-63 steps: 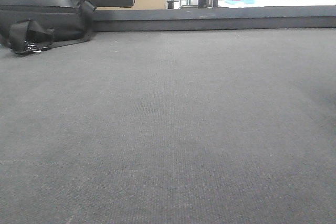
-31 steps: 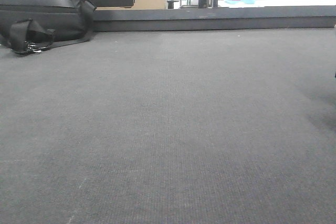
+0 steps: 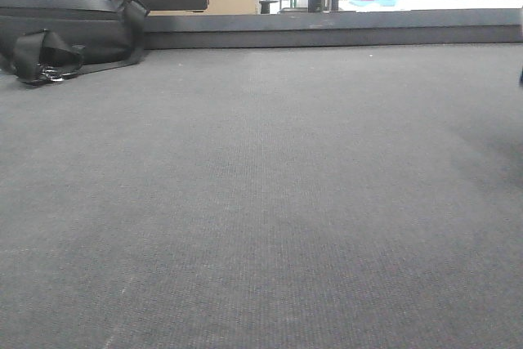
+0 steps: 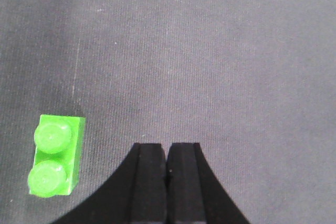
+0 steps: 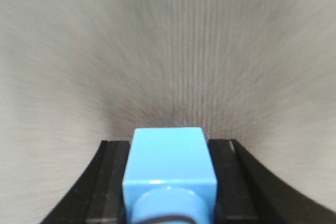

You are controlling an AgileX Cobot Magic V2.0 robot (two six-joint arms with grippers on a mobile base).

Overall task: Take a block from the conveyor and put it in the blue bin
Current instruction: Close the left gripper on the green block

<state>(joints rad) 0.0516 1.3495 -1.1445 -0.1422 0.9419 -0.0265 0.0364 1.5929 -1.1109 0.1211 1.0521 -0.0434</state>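
Conveyor (image 3: 261, 202) with green block (image 4: 55, 156), black bag (image 3: 65, 26)

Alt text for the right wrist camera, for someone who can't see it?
A blue block is clamped between the black fingers of the right gripper, a round stud facing the camera. Behind it the grey conveyor surface is blurred into streaks.

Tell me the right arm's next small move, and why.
Probably lift the right gripper clear of the dark grey woven conveyor belt: its black fingers clamp the light blue studded plastic block, so the grasp looks done and carrying comes next.
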